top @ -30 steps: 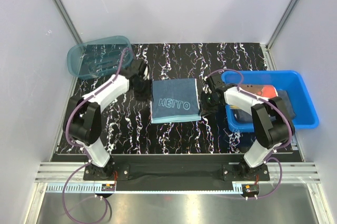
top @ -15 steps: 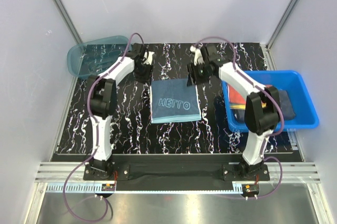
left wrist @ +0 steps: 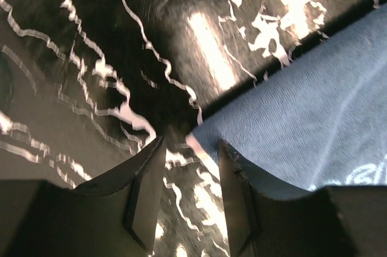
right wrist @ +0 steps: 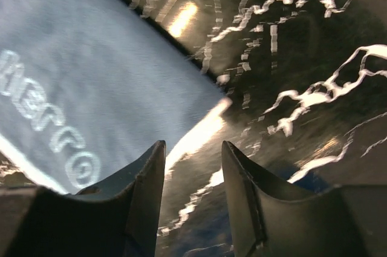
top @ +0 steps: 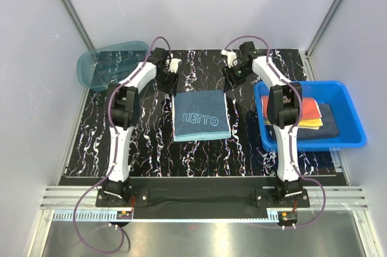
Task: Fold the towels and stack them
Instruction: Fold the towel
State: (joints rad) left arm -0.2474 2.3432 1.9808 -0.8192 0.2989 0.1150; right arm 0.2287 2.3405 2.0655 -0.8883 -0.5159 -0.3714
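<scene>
The bench (top: 151, 148) is a glossy black slab with white marble veining, and it throws back bright streaks of light in both wrist views. It is closed in by plain white walls (top: 199, 3) with metal posts (top: 69, 9) at the far corners. A metal rail (top: 60, 196) runs along the near edge, where the arms are bolted. A folded teal towel (top: 201, 115) with pale lettering lies flat in the middle of the bench. The left arm (top: 136, 81) reaches to the towel's far left corner and the right arm (top: 272, 75) to its far right corner. Both sets of jaws stand apart with only bench between them, the towel's corner just beyond. A teal basket (top: 112, 63) sits at the far left. A blue bin (top: 357, 133) at the right holds an orange-red towel (top: 305, 109), a yellow towel (top: 309, 123) and a dark grey-blue towel (top: 326, 125).
</scene>
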